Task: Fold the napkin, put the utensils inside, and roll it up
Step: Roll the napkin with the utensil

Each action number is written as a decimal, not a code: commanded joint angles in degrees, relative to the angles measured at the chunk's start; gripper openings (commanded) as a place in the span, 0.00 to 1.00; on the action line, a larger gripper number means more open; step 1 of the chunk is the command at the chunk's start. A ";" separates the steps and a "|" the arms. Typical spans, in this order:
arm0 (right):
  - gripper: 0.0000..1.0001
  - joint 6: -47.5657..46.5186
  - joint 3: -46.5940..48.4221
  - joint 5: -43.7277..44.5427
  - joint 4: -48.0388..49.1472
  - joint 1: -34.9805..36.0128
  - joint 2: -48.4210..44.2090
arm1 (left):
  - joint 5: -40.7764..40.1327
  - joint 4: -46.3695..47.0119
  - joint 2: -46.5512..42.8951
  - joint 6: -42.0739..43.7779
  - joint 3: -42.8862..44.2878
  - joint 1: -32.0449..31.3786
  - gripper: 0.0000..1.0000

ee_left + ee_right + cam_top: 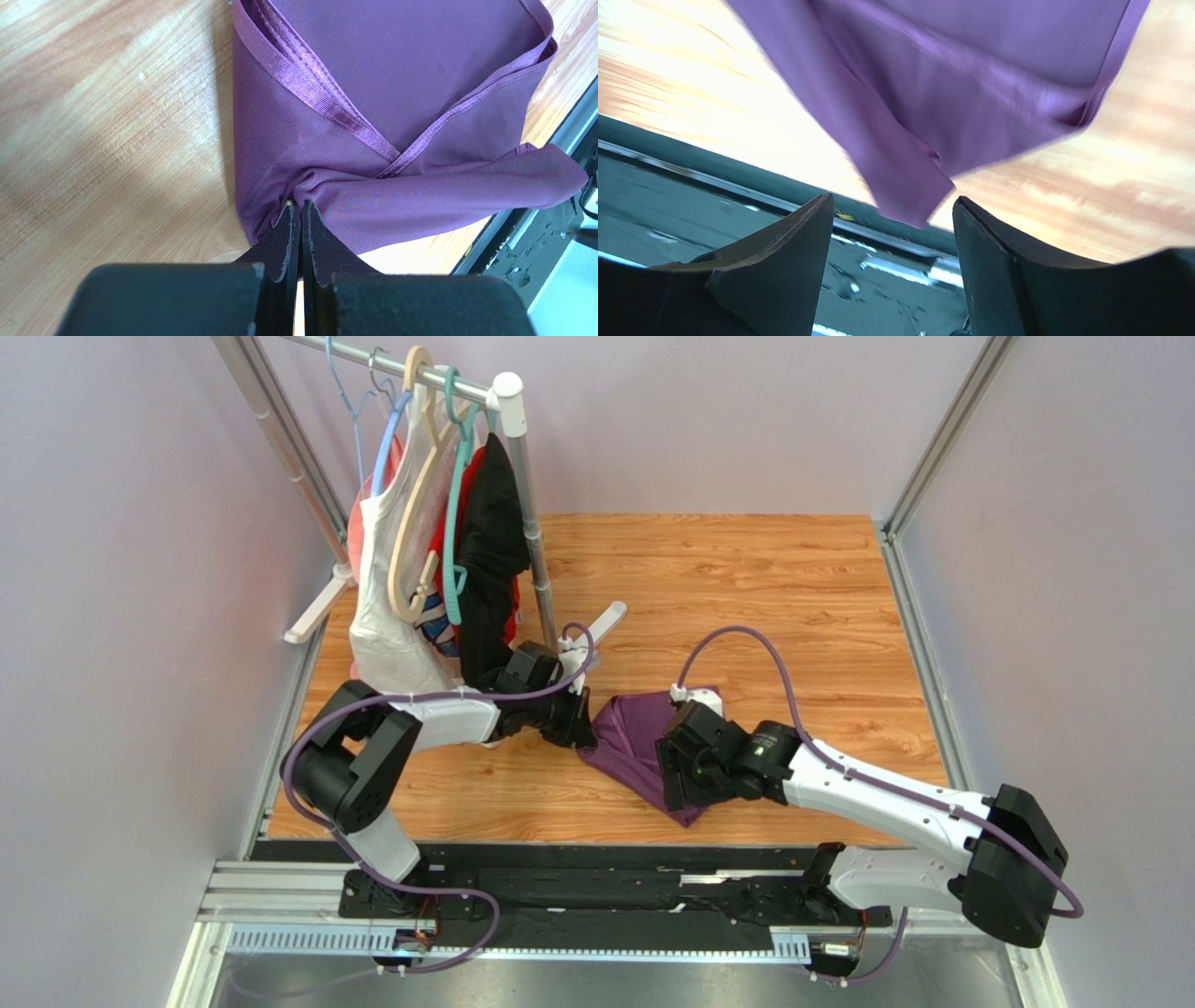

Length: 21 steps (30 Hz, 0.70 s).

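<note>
The purple napkin (634, 738) lies folded and bunched on the wooden table, between the two grippers. My left gripper (578, 723) is at its left edge. In the left wrist view the left gripper (300, 205) has its jaws pressed together on a puckered fold of the napkin (393, 91). My right gripper (685, 773) is at the napkin's near right side. In the right wrist view the right gripper (892, 203) is open, with a pointed corner of the napkin (927, 105) just beyond its tips and not held. The wooden fork and spoon are out of view.
A clothes rack (516, 490) with white, red and black garments (435, 574) on hangers stands at the back left, close behind the left arm. A black rail (603, 875) runs along the table's near edge, just past the napkin's corner. Grey walls close both sides.
</note>
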 commanded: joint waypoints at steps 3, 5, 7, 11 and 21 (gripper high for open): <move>0.68 -8.93 11.42 14.02 0.15 7.15 5.05 | 0.02 -2.41 0.97 2.70 1.98 0.29 0.00; 0.68 -13.05 11.87 13.24 3.31 9.17 8.22 | 0.02 -2.41 0.97 2.79 2.15 0.29 0.00; 0.68 -15.70 11.34 12.27 8.33 10.58 10.68 | 0.10 -2.41 1.06 2.88 2.24 0.29 0.00; 0.69 -20.90 11.34 15.07 12.47 14.18 18.23 | 0.19 -3.91 1.33 3.23 2.42 0.29 0.00; 0.68 -25.65 9.05 20.88 21.08 18.23 23.25 | 0.19 -4.43 1.15 3.41 2.86 0.29 0.00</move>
